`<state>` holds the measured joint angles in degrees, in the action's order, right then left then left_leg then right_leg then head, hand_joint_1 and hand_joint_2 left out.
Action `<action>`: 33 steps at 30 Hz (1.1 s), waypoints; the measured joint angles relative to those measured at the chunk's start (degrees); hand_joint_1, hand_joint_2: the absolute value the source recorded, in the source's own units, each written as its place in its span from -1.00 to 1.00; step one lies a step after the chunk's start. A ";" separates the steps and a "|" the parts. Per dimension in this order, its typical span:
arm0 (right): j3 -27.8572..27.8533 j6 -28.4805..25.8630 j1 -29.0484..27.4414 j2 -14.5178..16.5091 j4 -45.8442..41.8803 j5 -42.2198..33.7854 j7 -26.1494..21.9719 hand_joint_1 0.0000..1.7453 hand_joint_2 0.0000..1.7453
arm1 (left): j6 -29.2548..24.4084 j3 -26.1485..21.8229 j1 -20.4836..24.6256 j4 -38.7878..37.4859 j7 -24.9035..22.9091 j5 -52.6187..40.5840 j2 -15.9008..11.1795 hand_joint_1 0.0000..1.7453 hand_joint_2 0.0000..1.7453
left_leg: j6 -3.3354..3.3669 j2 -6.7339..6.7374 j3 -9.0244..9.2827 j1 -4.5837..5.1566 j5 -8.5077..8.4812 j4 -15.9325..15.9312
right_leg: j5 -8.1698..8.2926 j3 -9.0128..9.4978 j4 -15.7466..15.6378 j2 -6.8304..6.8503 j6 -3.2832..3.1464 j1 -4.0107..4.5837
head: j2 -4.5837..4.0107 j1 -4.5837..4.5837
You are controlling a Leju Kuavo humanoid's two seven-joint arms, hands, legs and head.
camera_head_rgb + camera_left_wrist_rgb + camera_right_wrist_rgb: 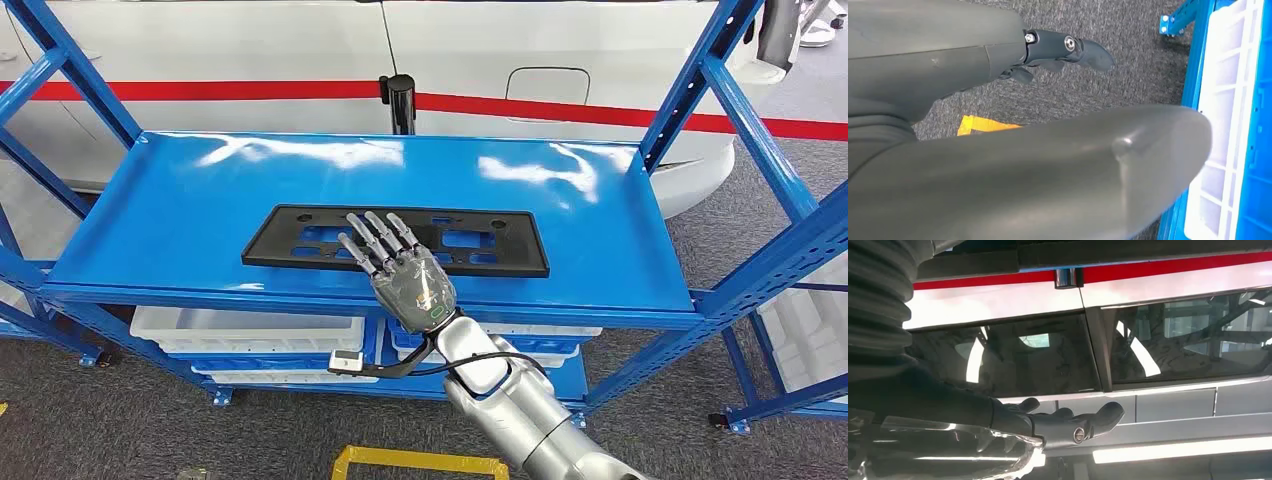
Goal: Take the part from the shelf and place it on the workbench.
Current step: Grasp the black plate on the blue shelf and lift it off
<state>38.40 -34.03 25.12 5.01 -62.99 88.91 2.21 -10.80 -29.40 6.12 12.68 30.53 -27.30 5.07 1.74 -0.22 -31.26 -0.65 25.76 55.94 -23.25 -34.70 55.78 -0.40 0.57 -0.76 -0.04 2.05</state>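
Right hand [410, 275] spreads fingers [372, 240] over black part [300, 237].

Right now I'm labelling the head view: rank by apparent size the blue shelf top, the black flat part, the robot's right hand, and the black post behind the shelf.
1. Blue metal shelf top
2. Black flat slotted part
3. Right hand, nearer the camera, so it looks enlarged
4. Black post

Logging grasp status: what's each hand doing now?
Right hand: open, fingers spread over the part.
Left hand: holds nothing; open or shut cannot be told.
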 joint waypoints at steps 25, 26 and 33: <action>-3.03 2.16 4.10 2.78 9.34 -0.60 1.55 -1.00 1.00 | -2.60 -0.61 -0.01 -0.02 -0.74 -0.97 0.07 -1.00 -1.00 | -1.05 0.02 -0.01 0.25 0.00 0.00 | 0.00 0.02 0.03 0.02 -0.09 -0.17 | 0.00 -0.01; -3.54 1.42 5.54 3.43 11.92 -0.74 1.86 -1.00 1.00 | -2.75 -0.61 -0.01 -0.02 -0.83 -1.17 0.11 -1.00 -1.00 | -1.05 0.02 0.00 0.25 0.00 0.00 | 0.00 0.02 0.03 0.02 -0.10 -0.17 | 0.00 -0.01; -6.10 0.16 13.50 6.55 25.99 -0.29 4.76 -1.00 1.00 | -2.99 -0.61 0.01 -0.02 -1.26 -2.12 0.45 -1.00 -1.00 | -1.05 0.01 0.04 0.24 -0.02 0.02 | 0.07 0.02 0.03 0.02 -0.19 -0.16 | 0.00 -0.01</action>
<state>32.31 -33.87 38.62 11.55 -37.00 88.62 6.97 -13.79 -30.01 6.13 12.66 29.28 -29.42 5.52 0.69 -0.20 -31.22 -0.41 25.74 55.96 -23.17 -34.68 55.81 -0.38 0.38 -0.92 -0.04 2.04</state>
